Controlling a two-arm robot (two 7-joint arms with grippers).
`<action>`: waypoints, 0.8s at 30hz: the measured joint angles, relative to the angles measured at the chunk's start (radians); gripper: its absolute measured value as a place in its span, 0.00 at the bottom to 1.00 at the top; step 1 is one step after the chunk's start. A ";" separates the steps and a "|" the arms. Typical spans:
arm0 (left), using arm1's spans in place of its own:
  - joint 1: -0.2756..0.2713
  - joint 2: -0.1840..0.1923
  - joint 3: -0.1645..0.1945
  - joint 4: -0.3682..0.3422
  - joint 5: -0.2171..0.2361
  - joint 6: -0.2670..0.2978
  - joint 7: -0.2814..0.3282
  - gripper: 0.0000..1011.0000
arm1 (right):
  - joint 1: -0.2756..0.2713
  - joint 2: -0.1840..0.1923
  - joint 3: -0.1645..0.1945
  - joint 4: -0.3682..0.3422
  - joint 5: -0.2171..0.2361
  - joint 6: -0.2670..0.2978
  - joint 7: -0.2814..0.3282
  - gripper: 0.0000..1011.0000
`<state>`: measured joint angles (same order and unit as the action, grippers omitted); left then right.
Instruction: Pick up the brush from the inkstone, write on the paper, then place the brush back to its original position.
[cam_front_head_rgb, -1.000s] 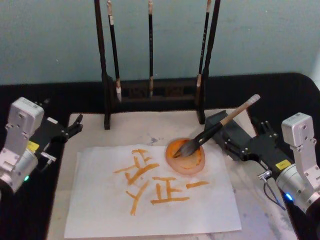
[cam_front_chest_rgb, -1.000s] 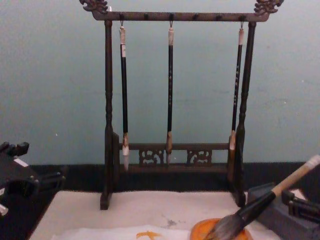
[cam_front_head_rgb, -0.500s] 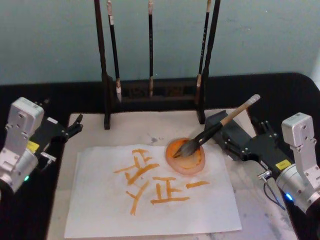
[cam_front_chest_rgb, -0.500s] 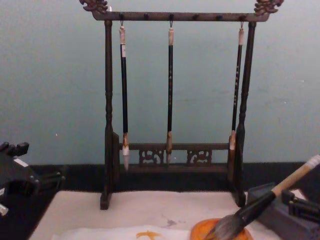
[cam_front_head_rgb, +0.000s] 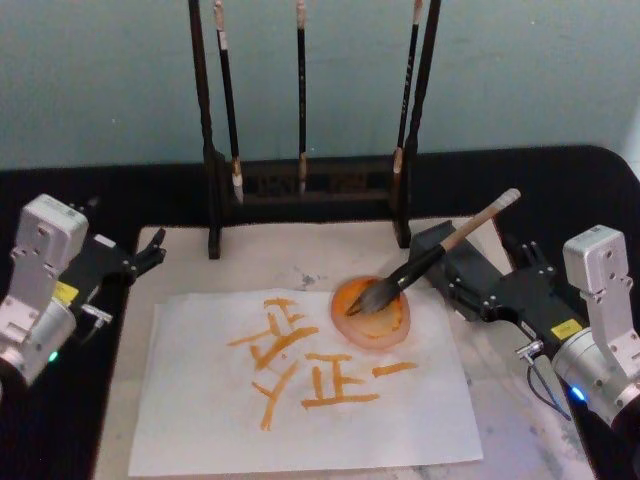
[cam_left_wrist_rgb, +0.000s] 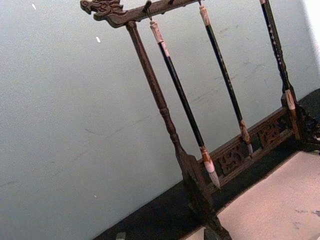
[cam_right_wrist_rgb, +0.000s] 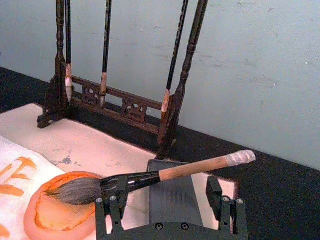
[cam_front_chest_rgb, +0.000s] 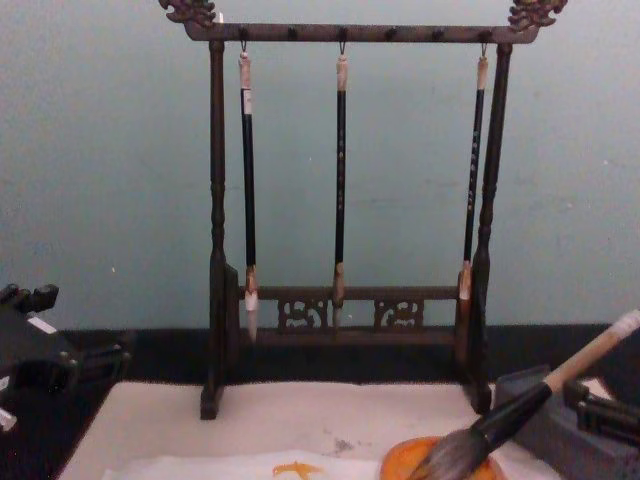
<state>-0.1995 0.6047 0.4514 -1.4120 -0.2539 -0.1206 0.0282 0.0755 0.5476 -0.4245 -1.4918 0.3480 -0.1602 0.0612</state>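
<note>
Between apart grippers, brush (cam_front_head_rgb: 420, 262), paper (cam_front_head_rgb: 200, 400)

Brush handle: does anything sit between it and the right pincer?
Nothing visible does. The brush lies with its bristles in the orange dish and its handle across the dark inkstone, directly ahead of the open right pincer.

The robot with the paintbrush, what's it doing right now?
Nothing is being held. The big brush lies with its handle propped on the dark inkstone and its bristles in the orange dish. The right gripper sits open just to the right of the inkstone; the left gripper waits at the mat's far left corner. The paper already has orange characters on it. Three thin brushes hang on the rack behind.
</note>
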 joint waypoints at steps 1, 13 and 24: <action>0.000 0.000 0.000 0.000 0.000 0.000 0.000 1.00 | 0.000 0.000 0.000 0.000 0.000 0.000 0.000 0.99; 0.000 0.000 0.000 0.000 0.000 0.000 0.000 1.00 | 0.000 0.000 0.000 0.000 0.000 0.000 0.000 0.99; 0.000 0.000 0.000 0.000 0.000 0.000 0.000 1.00 | 0.000 0.000 0.000 0.000 0.000 0.000 0.000 0.99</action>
<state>-0.1995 0.6047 0.4514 -1.4120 -0.2539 -0.1205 0.0283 0.0755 0.5476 -0.4245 -1.4919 0.3480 -0.1603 0.0612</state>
